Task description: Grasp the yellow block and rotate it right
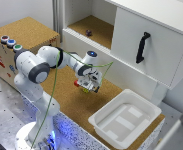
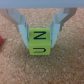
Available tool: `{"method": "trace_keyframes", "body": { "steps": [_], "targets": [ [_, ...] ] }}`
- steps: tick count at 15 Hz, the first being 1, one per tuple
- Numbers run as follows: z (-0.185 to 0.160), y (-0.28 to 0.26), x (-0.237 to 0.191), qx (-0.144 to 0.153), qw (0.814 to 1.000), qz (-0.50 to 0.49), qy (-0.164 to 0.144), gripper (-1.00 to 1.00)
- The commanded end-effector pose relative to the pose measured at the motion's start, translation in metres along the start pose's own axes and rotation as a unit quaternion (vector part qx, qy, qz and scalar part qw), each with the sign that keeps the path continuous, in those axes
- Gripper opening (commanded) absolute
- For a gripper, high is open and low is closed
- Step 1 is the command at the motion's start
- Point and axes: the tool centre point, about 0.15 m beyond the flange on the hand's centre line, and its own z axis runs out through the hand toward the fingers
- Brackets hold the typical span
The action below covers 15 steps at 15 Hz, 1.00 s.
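Surface: cork board, as I see it.
Bin: white bin at the exterior view's right, nothing inside.
Shelf: tiny dark purple object in the far open compartment.
Nearby: red block beside my grasp.
Gripper: gripper pinching the yellow block over the cork.
Writing: block faces read "Z" and "U".
Box: coloured buttons at far left.

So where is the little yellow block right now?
The yellow block sits between the gripper fingers above the cork mat, left of the white bin in the exterior view.
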Motion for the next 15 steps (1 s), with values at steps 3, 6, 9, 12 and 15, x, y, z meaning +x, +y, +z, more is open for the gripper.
{"method": "trace_keyframes", "body": {
  "steps": [3,6,9,12,15],
  "targets": [
    [-0.028,-0.007,0.018,0.001,0.99,0.144,-0.008,-1.0],
    [-0.027,-0.003,0.021,0.015,0.97,0.245,0.0,-1.0],
    [-0.025,0.004,0.022,0.022,0.939,0.343,0.014,-1.0],
    [-0.025,0.016,0.017,0.041,0.898,0.436,0.029,-1.0],
    [-0.011,0.016,0.008,0.063,0.855,0.514,0.02,-1.0]
  ]
}}
